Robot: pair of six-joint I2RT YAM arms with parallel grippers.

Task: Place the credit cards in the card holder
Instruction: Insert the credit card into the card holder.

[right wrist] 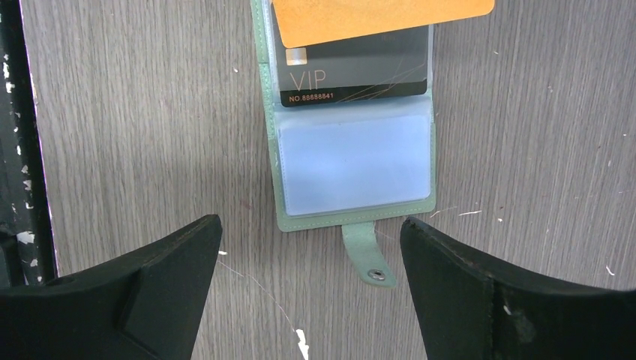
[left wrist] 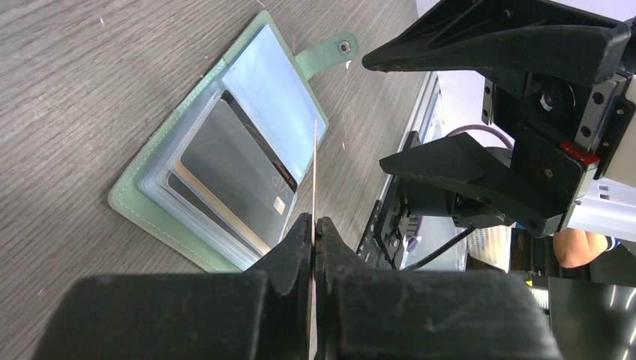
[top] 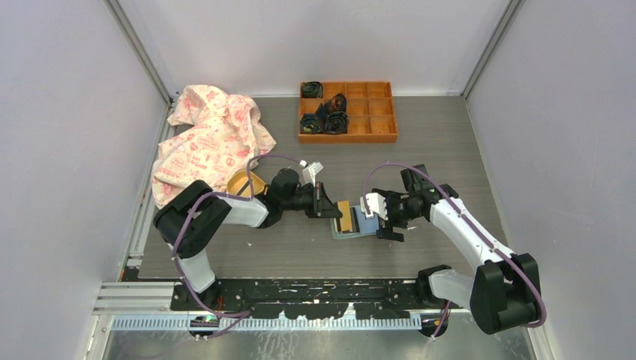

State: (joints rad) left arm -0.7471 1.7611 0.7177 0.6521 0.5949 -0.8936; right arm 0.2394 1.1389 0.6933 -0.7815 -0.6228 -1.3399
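The mint-green card holder lies open on the table between the two grippers. A dark "VIP" card sits in one clear sleeve, and the sleeve nearer the snap tab is empty. My left gripper is shut on an orange credit card, held over the holder's left half. The left wrist view shows that card edge-on between the shut fingers, above the holder. My right gripper is open and empty, its fingers astride the snap tab. The orange card overlaps the holder.
An orange compartment tray with dark rolled items stands at the back. A pink patterned cloth lies at the back left, with a yellow-orange dish beside it behind my left arm. The table's near edge runs along the arm bases.
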